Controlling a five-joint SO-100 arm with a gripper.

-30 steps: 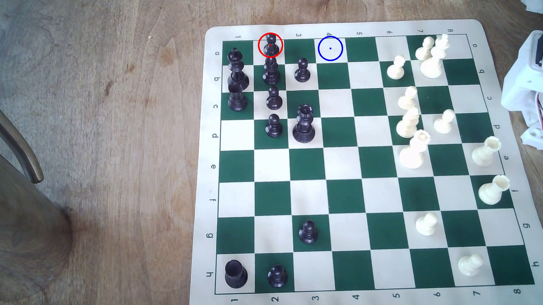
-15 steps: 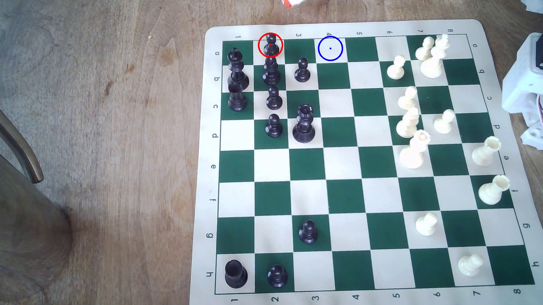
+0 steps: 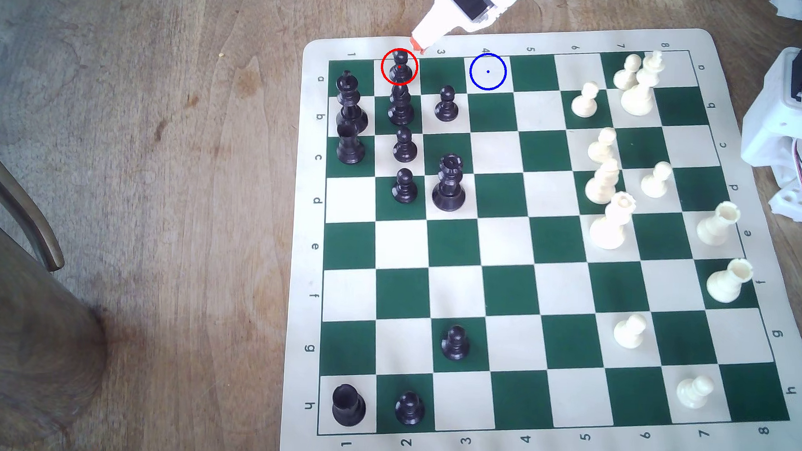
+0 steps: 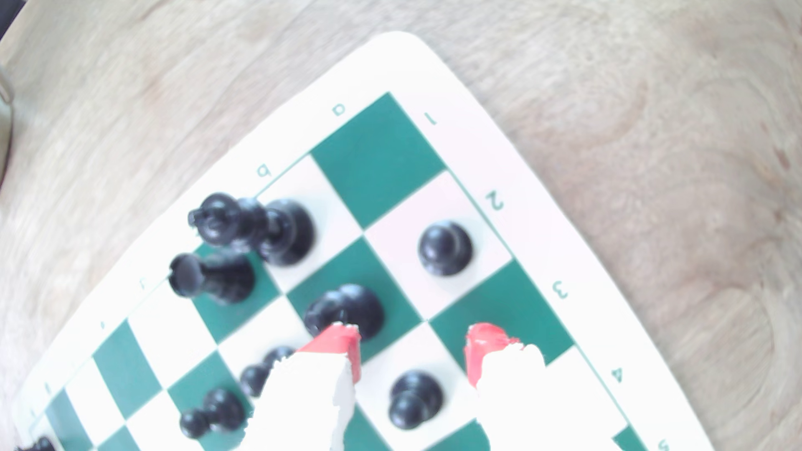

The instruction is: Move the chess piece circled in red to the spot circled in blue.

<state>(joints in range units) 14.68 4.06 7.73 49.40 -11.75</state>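
Note:
The chess piece [image 3: 399, 66], a small black pawn ringed in red, stands on a cream square in the board's far row; the wrist view looks down on the pawn [image 4: 445, 248]. Two squares toward the exterior view's right lies the spot [image 3: 488, 71], a bare cream square ringed in blue. My gripper [image 3: 417, 47] reaches in from the exterior view's top edge, with its red tips over the board's border just right of the pawn and apart from it. The wrist view shows my gripper [image 4: 414, 342] open, its red fingertips [image 4: 343, 342] spread and holding nothing.
A taller black bishop [image 3: 400, 104] stands right in front of the pawn, and another black pawn [image 3: 446, 103] is one square diagonally off. More black pieces crowd the board's left columns [image 3: 350, 115]. Cream pieces [image 3: 607, 178] fill the right side. The arm's white base [image 3: 797, 116] stands at the right edge.
My gripper came in from the exterior view's top edge and moved down toward the red-circled pawn. No chess piece has moved.

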